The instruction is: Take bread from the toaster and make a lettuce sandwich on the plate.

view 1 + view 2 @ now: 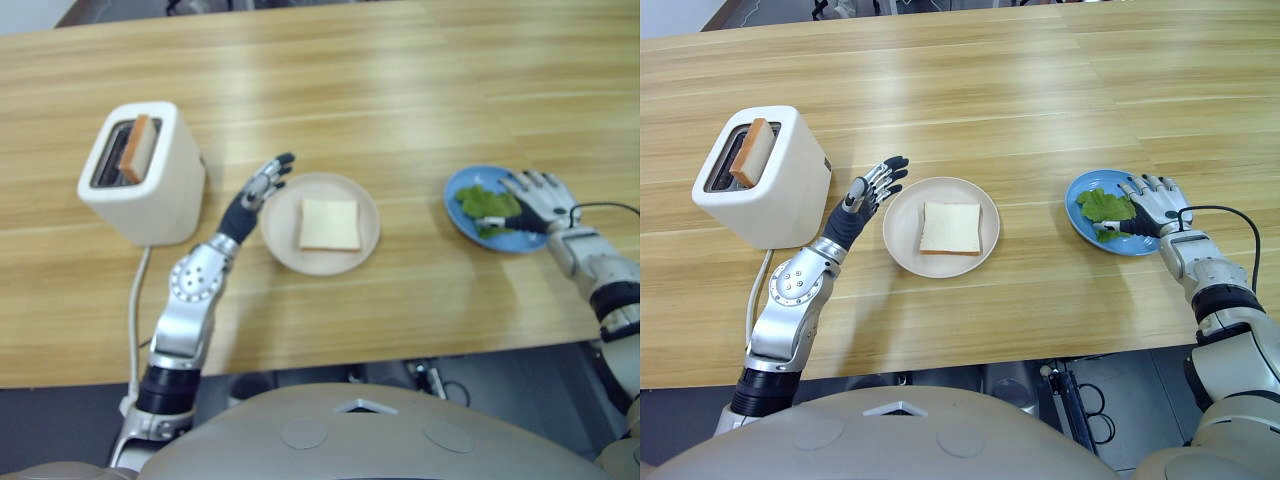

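Observation:
A white toaster [150, 185] stands at the left with one slice of toast [138, 147] sticking up from its slot. A cream plate [281, 245] in the middle carries one slice of white bread [329, 223]. My left hand [262, 187] hovers open between toaster and plate, holding nothing. At the right a blue plate [456, 191] holds green lettuce [486, 204]. My right hand [538, 204] rests over the blue plate's right side, fingers spread onto the lettuce; whether it grips a leaf is unclear.
The toaster's white cord [134, 310] runs down over the table's front edge at the left. The wooden table [400, 90] stretches wide and bare behind the plates. A black cable [1240, 215] trails from my right wrist.

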Tool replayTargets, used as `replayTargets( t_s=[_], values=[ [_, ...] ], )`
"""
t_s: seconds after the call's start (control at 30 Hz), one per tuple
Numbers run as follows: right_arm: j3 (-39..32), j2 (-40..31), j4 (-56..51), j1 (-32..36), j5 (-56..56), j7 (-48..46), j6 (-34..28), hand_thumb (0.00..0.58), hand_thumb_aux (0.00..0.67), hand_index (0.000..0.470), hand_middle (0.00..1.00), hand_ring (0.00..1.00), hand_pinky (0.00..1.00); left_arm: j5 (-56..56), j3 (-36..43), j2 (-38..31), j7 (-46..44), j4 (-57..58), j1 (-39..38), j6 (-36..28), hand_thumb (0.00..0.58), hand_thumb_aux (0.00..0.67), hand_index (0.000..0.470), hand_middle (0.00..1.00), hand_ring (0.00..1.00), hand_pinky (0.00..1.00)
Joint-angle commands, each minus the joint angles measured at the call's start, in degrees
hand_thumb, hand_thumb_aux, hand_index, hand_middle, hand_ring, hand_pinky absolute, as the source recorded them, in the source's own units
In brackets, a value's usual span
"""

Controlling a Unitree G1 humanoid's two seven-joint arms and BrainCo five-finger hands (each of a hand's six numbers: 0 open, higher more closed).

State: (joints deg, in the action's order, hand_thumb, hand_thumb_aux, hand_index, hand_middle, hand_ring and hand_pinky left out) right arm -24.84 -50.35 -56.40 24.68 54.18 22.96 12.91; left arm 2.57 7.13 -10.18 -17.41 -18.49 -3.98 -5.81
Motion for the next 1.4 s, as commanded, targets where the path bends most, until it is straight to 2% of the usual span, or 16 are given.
replayTargets(
  t_s=[0.03,0.4,0.43,0.47,0.5,0.57,0.6,0.67,0.7,0.77,0.93,1.27,1.3,1.33,1.37,1.4],
  values=[
    [-1.31,-0.33,-0.15,-0.43,0.03,0.12,0.05,0.0,0.0,0.0,0.0,0.0,0.0,-0.53,-0.03,-0.55,0.21,0.83,-0.57,0.15,0.0,0.0,0.0,0.0,0.0,0.0],
    [-3.91,0.62,-1.5,-0.97,0.31,0.13,-0.62,0.0,0.0,0.0,0.0,0.0,0.0,-0.84,0.12,-0.92,0.17,1.19,-0.81,0.57,0.0,0.0,0.0,0.0,0.0,0.0],
    [-4.05,0.68,-1.68,-1.01,0.29,0.01,-0.63,0.062,0.037,0.025,0.0,0.0,0.0,-0.83,0.12,-0.96,0.13,1.12,-0.81,0.53,0.0,0.0,0.0,0.0,0.0,0.0],
    [-4.16,0.75,-1.89,-1.02,0.28,-0.05,-0.62,0.062,0.037,0.025,0.0,0.0,0.0,-0.83,0.12,-0.99,0.09,1.06,-0.81,0.5,0.0,0.0,0.0,0.0,0.0,0.0],
    [-4.29,0.81,-2.09,-0.99,0.24,-0.12,-0.6,0.438,0.339,0.233,0.0,0.0,0.0,-0.82,0.12,-1.01,0.08,1.02,-0.82,0.47,0.0,0.0,0.0,0.0,0.0,0.0],
    [-4.66,0.92,-2.53,-0.91,0.05,-0.19,-0.54,0.468,0.376,0.258,0.0,0.0,0.0,-0.82,0.12,-1.04,0.1,0.9,-0.92,0.42,0.0,0.0,0.0,0.0,0.0,0.0],
    [-4.81,0.95,-2.69,-0.92,-0.07,-0.14,-0.53,0.528,0.47,0.323,0.0,0.0,0.0,-0.82,0.14,-1.04,0.11,0.89,-0.98,0.43,0.0,0.0,0.0,0.0,0.0,0.0],
    [-5.06,1.02,-3.04,-0.88,-0.24,-0.01,-0.5,0.54,0.494,0.339,0.0,0.0,0.0,-0.84,0.18,-1.03,0.12,0.96,-1.05,0.48,0.0,0.0,0.0,0.0,0.0,0.0],
    [-5.15,1.04,-3.18,-0.89,-0.33,0.05,-0.49,0.57,0.581,0.399,0.0,0.0,0.0,-0.84,0.17,-1.05,0.1,0.94,-1.12,0.48,0.0,0.0,0.0,0.0,0.0,0.0],
    [-5.28,1.08,-3.42,-0.85,-0.48,0.16,-0.48,0.577,0.625,0.429,0.0,0.0,0.0,-0.84,0.16,-1.08,0.08,0.89,-1.19,0.46,0.0,0.0,0.0,0.0,0.0,0.0],
    [-5.29,1.17,-3.9,-0.63,-0.8,0.72,-0.41,0.58,0.67,0.46,0.0,0.0,0.0,-0.76,0.01,-1.18,0.02,0.83,-1.26,0.46,0.0,0.0,0.0,0.0,0.0,0.0],
    [-3.95,-0.38,-1.75,-0.58,-1.94,2.08,0.33,0.58,0.67,0.46,0.02,0.02,0.02,-0.77,-0.04,-1.3,-0.05,0.9,-1.45,0.49,0.0,0.0,0.0,0.0,0.0,0.0],
    [-3.3,-1.13,-0.48,-0.81,-2.46,2.25,0.54,0.58,0.67,0.46,0.05,0.05,0.05,-0.78,-0.05,-1.3,-0.03,0.94,-1.49,0.54,0.0,0.0,0.0,0.0,0.0,0.0],
    [-2.53,-1.95,1.07,-1.16,-3.14,2.25,0.77,0.58,0.67,0.46,0.23,0.23,0.23,-0.79,-0.06,-1.3,-0.02,0.98,-1.52,0.57,0.0,0.0,0.0,0.0,0.0,0.0],
    [-1.63,-2.87,3.02,-1.69,-3.92,2.11,0.98,0.58,0.67,0.46,0.56,0.56,0.56,-0.79,-0.07,-1.3,-0.01,1.03,-1.55,0.62,0.0,0.0,0.0,0.0,0.0,0.0],
    [-0.39,-3.96,5.62,-2.47,-4.94,1.94,1.16,0.58,0.67,0.46,0.83,0.83,0.83,-0.79,-0.08,-1.29,0.01,1.09,-1.58,0.67,0.0,0.0,0.0,0.0,0.0,0.0]
  ],
)
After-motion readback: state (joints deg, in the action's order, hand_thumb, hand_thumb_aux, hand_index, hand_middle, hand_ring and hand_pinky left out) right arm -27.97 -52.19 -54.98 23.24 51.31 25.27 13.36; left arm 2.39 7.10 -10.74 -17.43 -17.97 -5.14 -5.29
